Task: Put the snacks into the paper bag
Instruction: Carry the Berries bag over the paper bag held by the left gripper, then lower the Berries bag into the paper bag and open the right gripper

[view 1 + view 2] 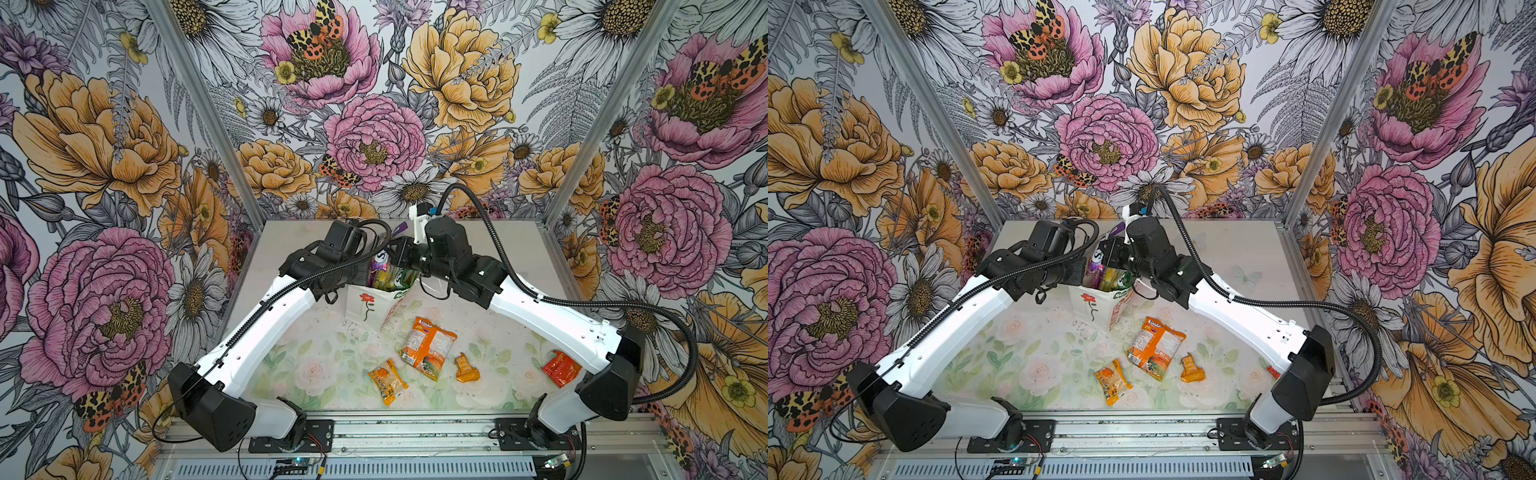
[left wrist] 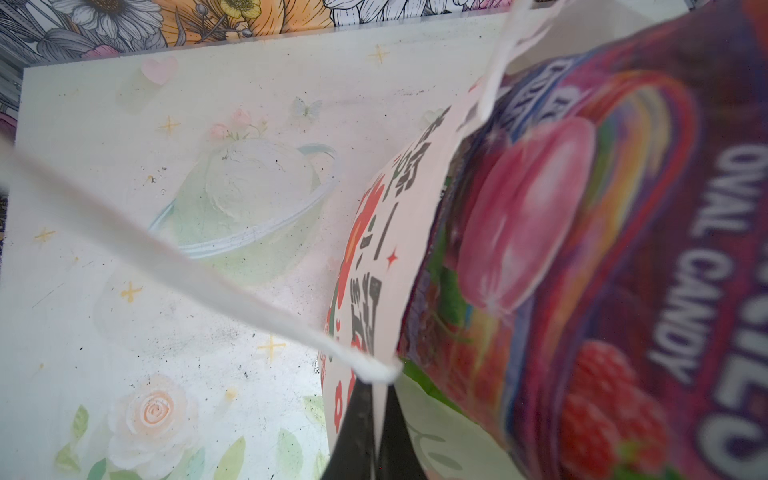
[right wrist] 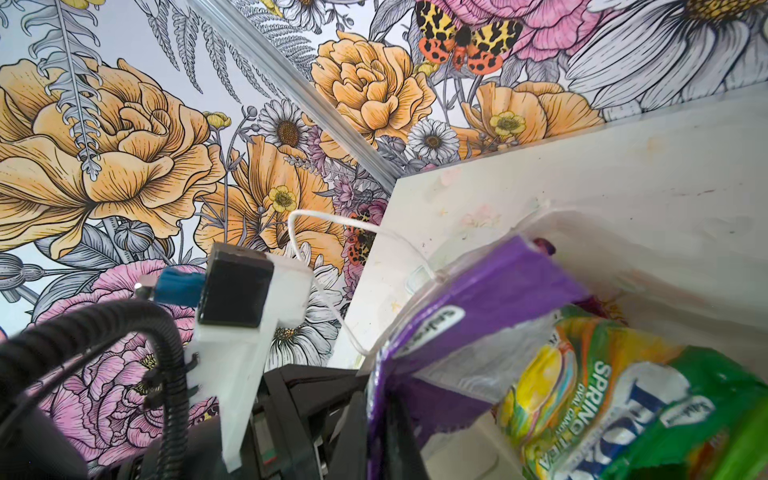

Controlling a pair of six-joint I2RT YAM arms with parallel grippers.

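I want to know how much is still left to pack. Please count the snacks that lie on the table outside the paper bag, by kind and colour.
Large orange pack: 1
Small orange packets: 2
Red packet: 1
Total: 4

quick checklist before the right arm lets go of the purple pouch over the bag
1. Is the left gripper pinching the paper bag rim: ok, shut on it.
2. Is the right gripper on the purple pouch: ok, shut on it.
3. Pouch fully below the rim: not ok, its top sticks out.
4. Bag standing: ok.
5. Room inside beside the green candy bag: cannot tell.
6. All snacks off the table: not ok; orange pack, orange packet, orange sachet and red sachet lie there.
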